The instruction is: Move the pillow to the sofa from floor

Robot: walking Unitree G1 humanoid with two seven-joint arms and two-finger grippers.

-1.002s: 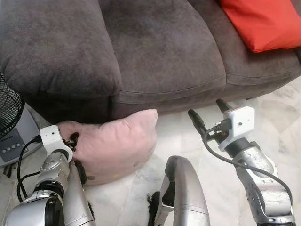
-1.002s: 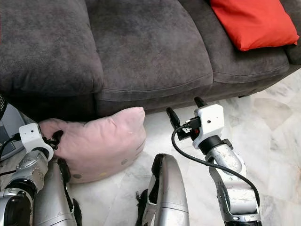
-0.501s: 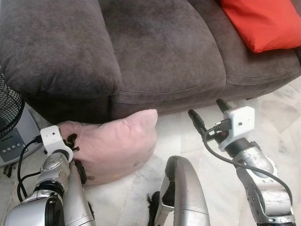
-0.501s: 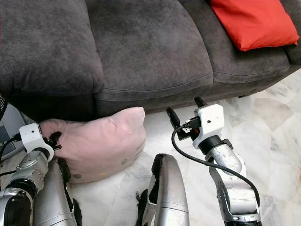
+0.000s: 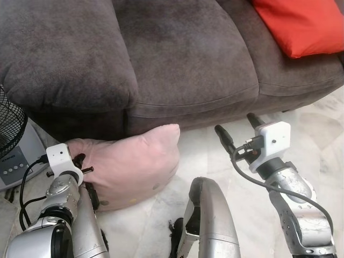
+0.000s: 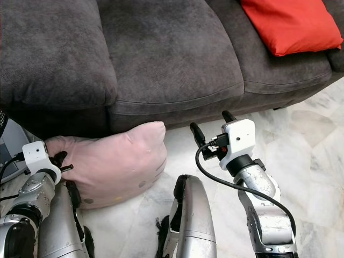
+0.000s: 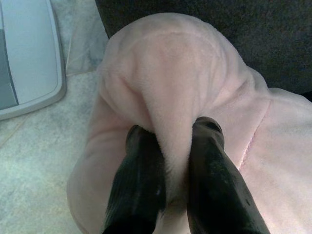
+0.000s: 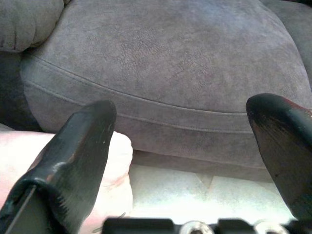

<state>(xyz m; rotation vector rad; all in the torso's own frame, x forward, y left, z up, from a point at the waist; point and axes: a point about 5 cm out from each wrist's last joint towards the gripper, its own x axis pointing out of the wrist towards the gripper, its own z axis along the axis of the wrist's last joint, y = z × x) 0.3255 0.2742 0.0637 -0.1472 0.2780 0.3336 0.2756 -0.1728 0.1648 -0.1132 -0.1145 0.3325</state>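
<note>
A soft pink pillow (image 5: 131,164) lies on the marble floor, pressed against the front of the dark grey sofa (image 5: 177,64). My left gripper (image 7: 173,134) is shut on a fold of the pillow (image 7: 170,83) at its left end; in the eye views that gripper (image 5: 81,164) sits at the pillow's left edge. My right gripper (image 5: 236,128) is open, hovering above the floor to the right of the pillow's raised corner, its fingers (image 8: 80,146) pointing at the sofa's front.
A red cushion (image 5: 301,24) lies on the sofa's right seat. A white fan base (image 5: 16,158) and black grille stand at the far left beside the pillow. Bare marble floor (image 5: 317,129) stretches to the right. My own silver body (image 5: 209,220) is at the bottom centre.
The left gripper has stayed in place at the pillow's left end, still pinching it. The right gripper and the pillow have barely moved.
</note>
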